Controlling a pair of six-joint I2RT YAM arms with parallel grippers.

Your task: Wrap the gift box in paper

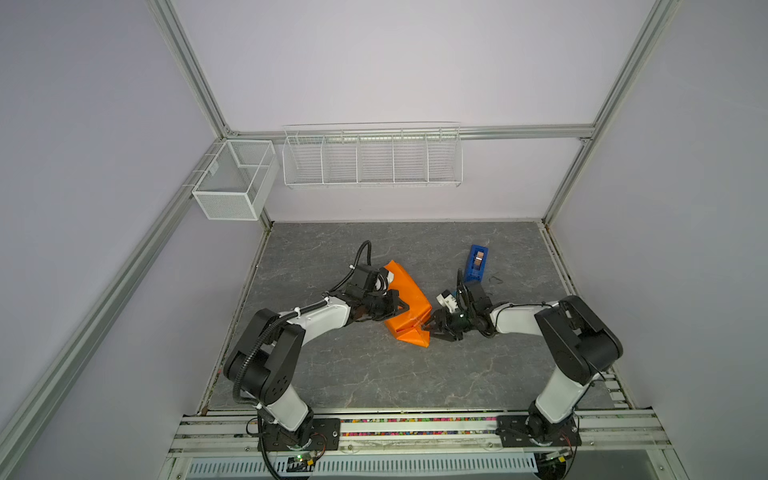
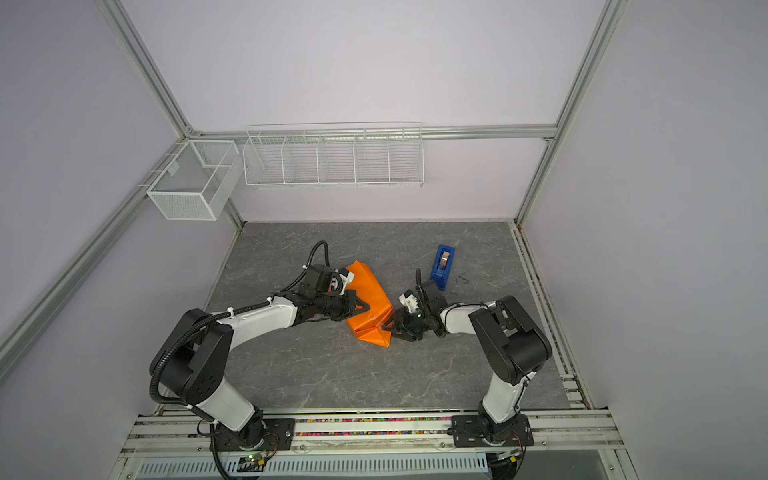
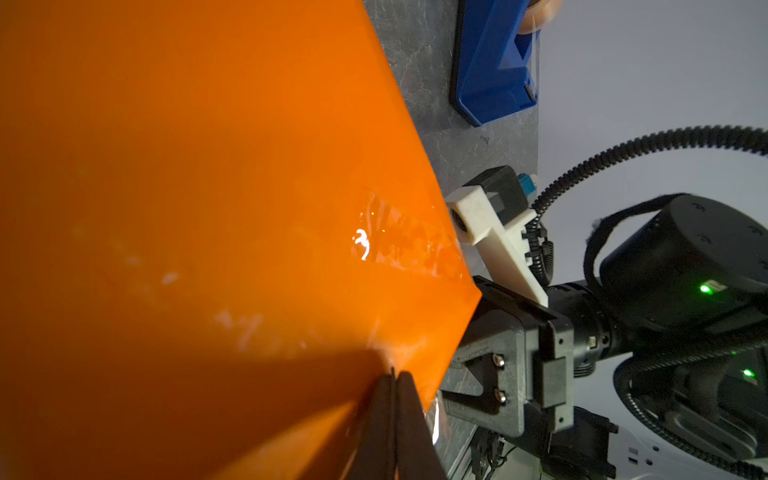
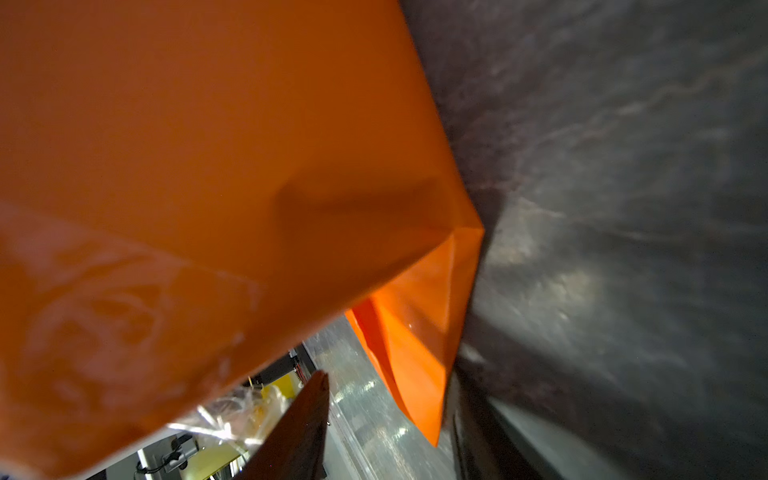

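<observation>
The orange paper (image 1: 405, 299) (image 2: 370, 303) is folded round a block at the middle of the table. The gift box itself is hidden inside it. A strip of clear tape (image 3: 399, 241) shines on the paper's top face. My left gripper (image 1: 403, 308) (image 2: 365, 308) (image 3: 392, 374) is shut, its tips resting against the top of the package. At the package's near right corner my right gripper (image 1: 427, 328) (image 2: 388, 327) (image 4: 386, 382) stands open. A pointed paper flap (image 4: 419, 357) hangs between its fingers, close to one and clear of the other.
A blue tape dispenser (image 1: 476, 264) (image 2: 442, 266) (image 3: 494, 62) stands behind the right gripper. Two white wire baskets (image 1: 372, 156) (image 1: 235, 178) hang on the back wall and the left frame. The grey table (image 1: 374, 374) ends at a metal rail in front.
</observation>
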